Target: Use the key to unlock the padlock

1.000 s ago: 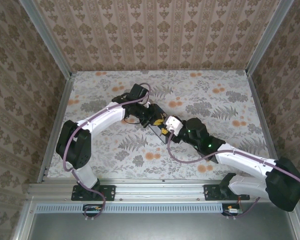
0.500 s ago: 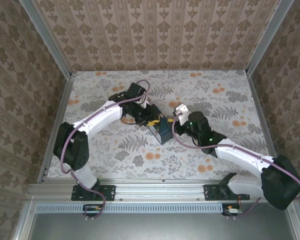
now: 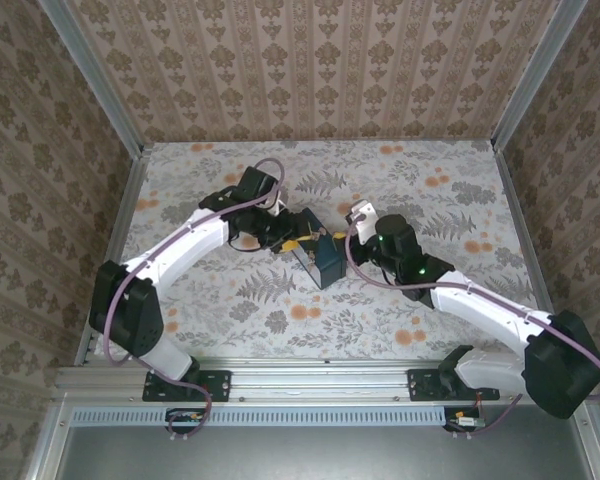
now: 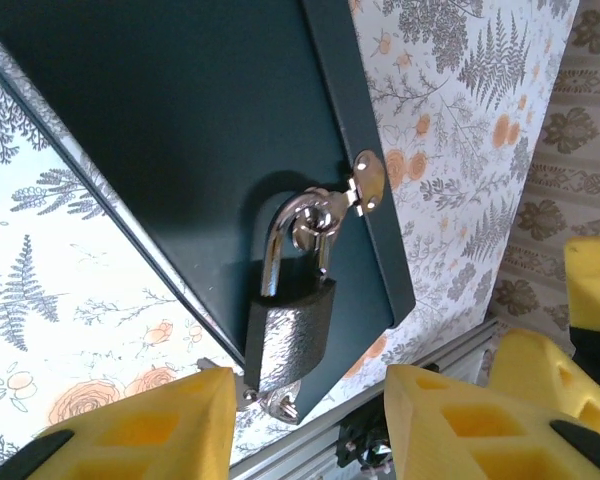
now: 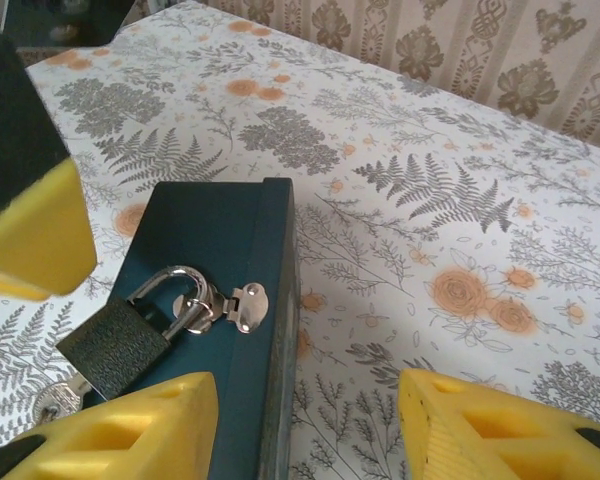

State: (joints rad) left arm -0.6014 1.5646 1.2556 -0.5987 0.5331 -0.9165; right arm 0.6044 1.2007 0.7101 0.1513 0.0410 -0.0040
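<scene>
Jaws spread wide on both sides, nothing pinched in either! My left gripper (image 4: 308,432) hangs over the padlock (image 4: 290,335), and that dark, textured body shows right in the gap between my yellow fingers (image 4: 150,430). The padlock hangs at the edge of the dark blue box (image 4: 180,130), with its silver shackle (image 4: 272,240) hooked through the hasp (image 4: 365,182). A silvery key (image 4: 272,400) pokes out from the padlock's bottom end. My right gripper (image 5: 310,425) sits just beside the box, over its edge on the floral table (image 5: 460,200), looking at the same lock from the hasp side.
</scene>
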